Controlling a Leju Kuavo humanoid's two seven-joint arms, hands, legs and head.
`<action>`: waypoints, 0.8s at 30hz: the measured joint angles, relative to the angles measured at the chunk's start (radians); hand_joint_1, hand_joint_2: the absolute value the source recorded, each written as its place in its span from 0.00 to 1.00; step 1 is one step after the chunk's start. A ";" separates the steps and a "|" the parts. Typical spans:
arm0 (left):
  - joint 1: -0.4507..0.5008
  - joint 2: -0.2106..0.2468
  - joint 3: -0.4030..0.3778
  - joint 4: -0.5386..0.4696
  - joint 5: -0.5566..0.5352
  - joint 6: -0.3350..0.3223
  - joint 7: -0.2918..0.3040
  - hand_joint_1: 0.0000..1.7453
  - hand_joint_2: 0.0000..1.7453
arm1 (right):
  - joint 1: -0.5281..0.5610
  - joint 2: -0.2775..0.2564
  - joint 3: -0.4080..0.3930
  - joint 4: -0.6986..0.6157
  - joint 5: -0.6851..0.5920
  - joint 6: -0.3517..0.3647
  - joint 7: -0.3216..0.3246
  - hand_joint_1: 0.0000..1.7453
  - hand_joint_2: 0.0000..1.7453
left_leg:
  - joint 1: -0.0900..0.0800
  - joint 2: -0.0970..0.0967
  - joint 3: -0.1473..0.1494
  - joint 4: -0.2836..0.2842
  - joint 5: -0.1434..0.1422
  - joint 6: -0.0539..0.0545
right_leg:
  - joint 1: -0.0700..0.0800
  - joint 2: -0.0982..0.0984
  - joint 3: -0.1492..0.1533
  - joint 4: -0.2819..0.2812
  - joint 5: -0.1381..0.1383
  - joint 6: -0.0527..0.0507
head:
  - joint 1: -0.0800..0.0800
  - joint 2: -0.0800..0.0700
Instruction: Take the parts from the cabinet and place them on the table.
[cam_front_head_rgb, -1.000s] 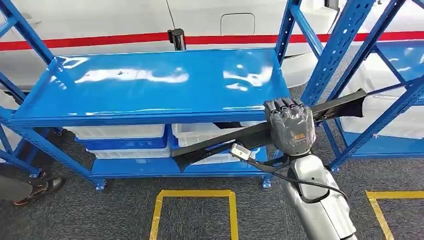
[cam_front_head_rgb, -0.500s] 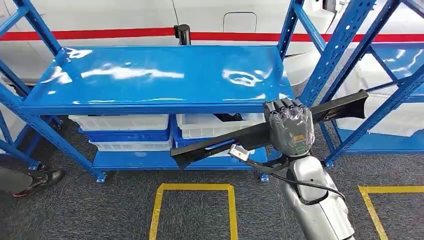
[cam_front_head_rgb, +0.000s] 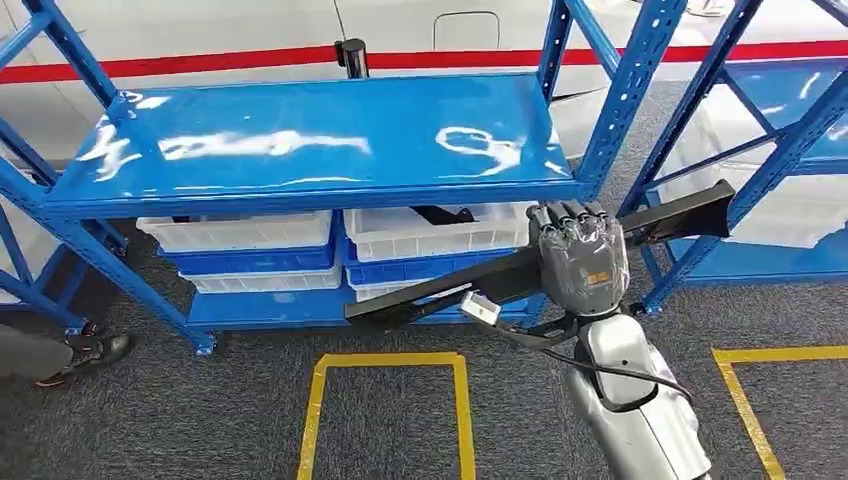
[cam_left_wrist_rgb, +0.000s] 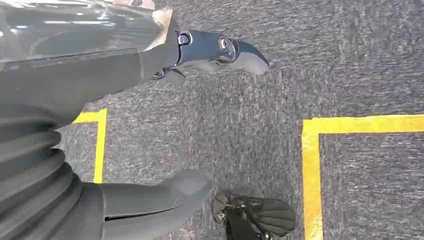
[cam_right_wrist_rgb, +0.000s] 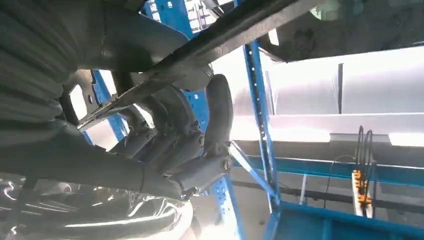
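Right hand (cam_front_head_rgb: 582, 262) fingers (cam_front_head_rgb: 566, 213) wrapped round long black plastic trim part (cam_front_head_rgb: 500, 272), already out of blue metal cabinet (cam_front_head_rgb: 300, 140); left hand (cam_left_wrist_rgb: 100, 150) fingers spread, empty. Placing on desk remains.

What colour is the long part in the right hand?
Black, clearest in the head view: the long part held by the right hand.

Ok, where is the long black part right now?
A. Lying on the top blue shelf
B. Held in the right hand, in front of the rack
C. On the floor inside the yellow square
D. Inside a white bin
B: the right hand grips the long black part mid-length, clear of the blue rack.
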 joint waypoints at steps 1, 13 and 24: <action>0.000 0.000 0.004 0.000 0.004 0.000 -0.002 0.00 1.00 | 0.000 0.001 0.000 0.000 0.000 0.000 0.000 0.93 1.00 | 0.002 0.000 -0.033 0.082 -0.041 -0.005 | 0.001 0.000 -0.008 0.001 0.004 -0.003 | 0.000 0.000; 0.005 -0.001 0.030 0.000 0.015 0.002 -0.017 0.00 1.00 | -0.003 0.020 -0.043 0.000 0.000 0.008 0.007 0.93 1.00 | 0.005 -0.001 0.120 -0.148 0.067 0.039 | 0.012 -0.001 -0.045 0.007 0.029 0.039 | 0.000 0.000; -0.004 -0.008 0.032 0.000 -0.003 0.003 0.001 0.00 1.00 | -0.013 0.015 -0.105 0.000 0.000 0.010 0.006 0.93 1.00 | -0.012 0.002 0.080 -0.132 0.092 0.040 | 0.016 -0.002 0.000 -0.009 0.004 0.041 | 0.004 0.000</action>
